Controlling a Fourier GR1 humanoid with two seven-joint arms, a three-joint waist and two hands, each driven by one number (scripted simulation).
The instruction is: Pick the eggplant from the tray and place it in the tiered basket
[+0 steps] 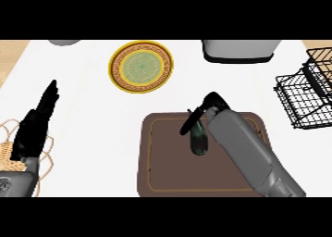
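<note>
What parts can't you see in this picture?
- Head view: the black right hand covers the top of the dark green eggplant, so its grip stays unclear.
- The black wire tiered basket is cut off by the right edge.
- The grey container is cut off at the top.

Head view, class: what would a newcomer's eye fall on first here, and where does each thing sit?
The right hand reaches over the brown tray at lower centre, fingers curled at the dark eggplant lying there. Behind it, a yellow plate stands out on the white counter. The black wire basket waits at the right edge, and the left hand rests open at the left.
</note>
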